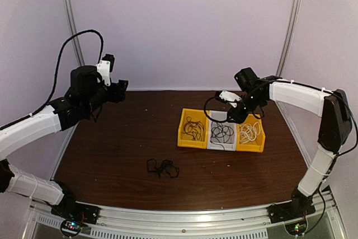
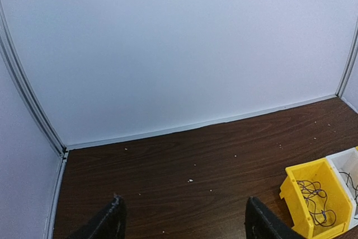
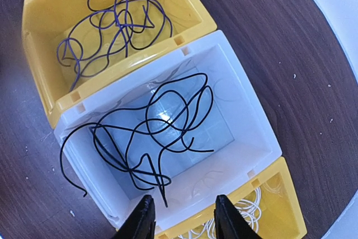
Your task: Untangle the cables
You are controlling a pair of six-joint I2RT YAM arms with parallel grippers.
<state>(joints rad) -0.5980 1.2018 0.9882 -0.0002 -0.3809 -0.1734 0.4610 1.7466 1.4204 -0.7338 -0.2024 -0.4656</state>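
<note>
Yellow bins (image 1: 182, 134), two, flank one white bin (image 1: 221, 146), one black tangle (image 1: 162, 167) nearby.

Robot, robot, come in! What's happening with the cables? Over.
Left jaws open, empty. Right jaws open over white bin, black cable mostly inside. Black tangle on table. Nothing blocking.

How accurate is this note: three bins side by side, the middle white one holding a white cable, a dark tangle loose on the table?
One error: the middle white bin holds a black cable, not a white one, as the right wrist view shows. The rest stands, including the dark tangle on the table.
</note>
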